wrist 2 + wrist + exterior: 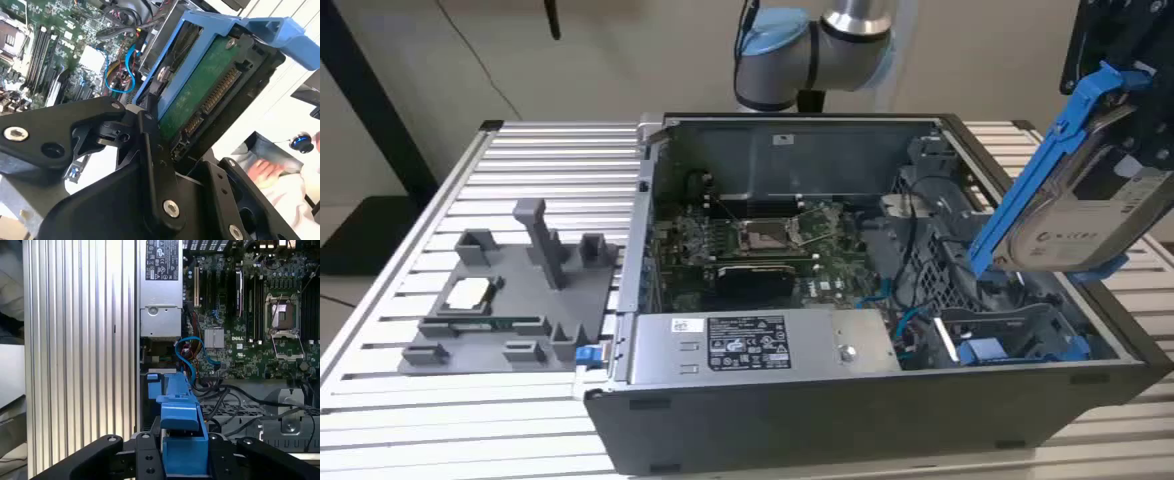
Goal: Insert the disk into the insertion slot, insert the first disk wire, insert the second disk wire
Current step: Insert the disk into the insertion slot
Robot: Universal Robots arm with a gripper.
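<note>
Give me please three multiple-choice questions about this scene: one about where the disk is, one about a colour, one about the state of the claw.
1. Where is the disk? A. held tilted above the case; B. lying flat inside the case; C. standing outside it, let go.
2. What colour is the carrier frame? A. red; B. blue; C. yellow.
3. How is the claw? A. open, empty; B. shut on the disk; C. shut on nothing.
Answers: 1 A, the exterior view shows it tilted in the air over the case. 2 B, both wrist views show bright blue plastic. 3 B, in the first wrist view its black fingers sit against the frame on both sides.
</note>
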